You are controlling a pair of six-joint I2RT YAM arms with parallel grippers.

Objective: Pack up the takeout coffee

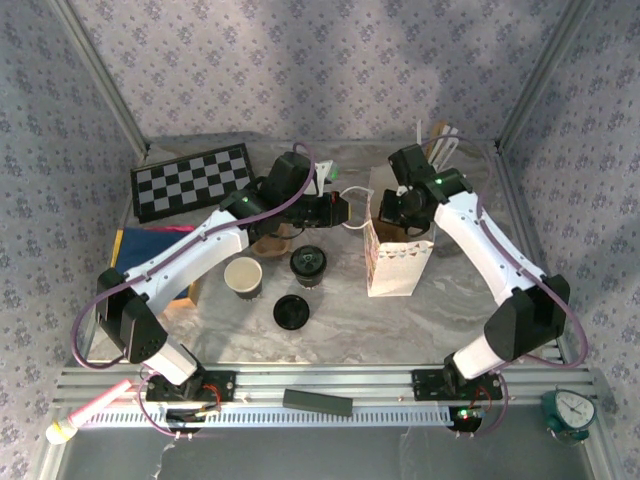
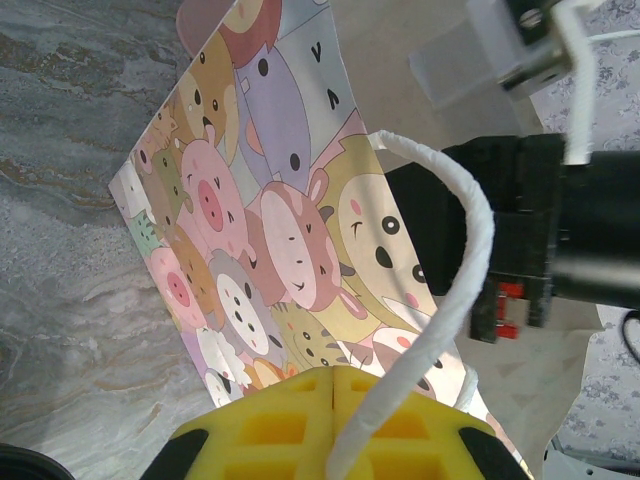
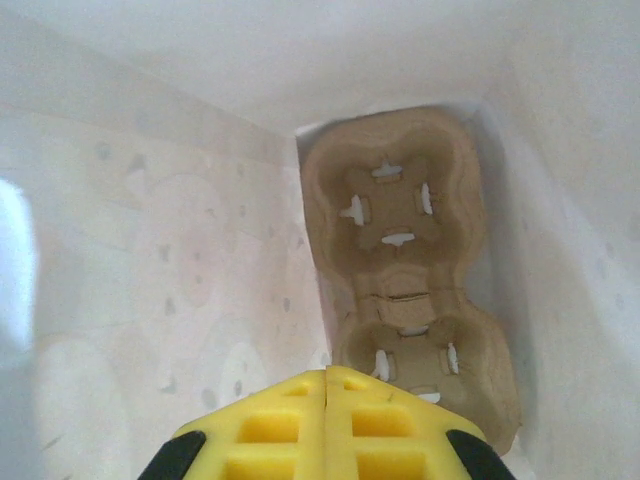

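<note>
Fingers of my left arm pinching the white handle of the bag, right fingers pressed together inside it over a cup carrier, takeout coffee on the table near my left ones, outside the bag.

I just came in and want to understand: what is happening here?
The left end effector pinches the white rope handle of the cartoon-printed paper bag, while the closed right end effector points into it at a brown pulp cup carrier. The black-lidded dark paper coffee cup stands outside on the table.
</note>
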